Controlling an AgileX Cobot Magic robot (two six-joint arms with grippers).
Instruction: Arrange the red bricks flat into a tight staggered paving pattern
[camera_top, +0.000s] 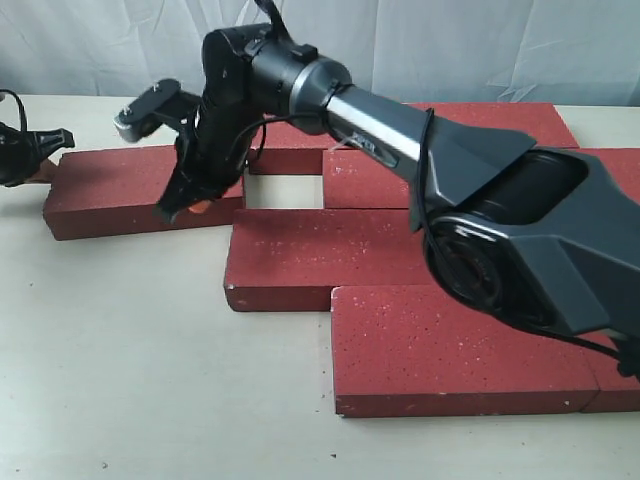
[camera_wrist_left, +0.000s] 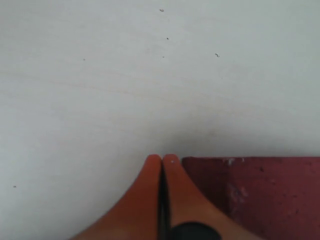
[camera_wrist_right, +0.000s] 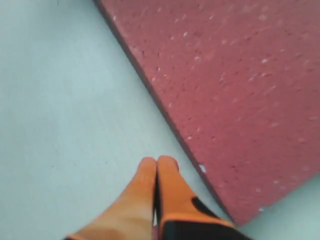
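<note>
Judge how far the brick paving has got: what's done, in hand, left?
Done: several bricks lie flat in staggered rows. In hand: the left gripper and right gripper, both shut, empty, sit by the leftmost brick. Left: closing the gap beside it.

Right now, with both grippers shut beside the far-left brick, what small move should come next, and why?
Probably the left gripper nudges the far-left brick toward the others. Bare table shows between it and the next brick, and that shut gripper sits at its outer end. The right gripper, also shut, sits beside its front edge.
</note>
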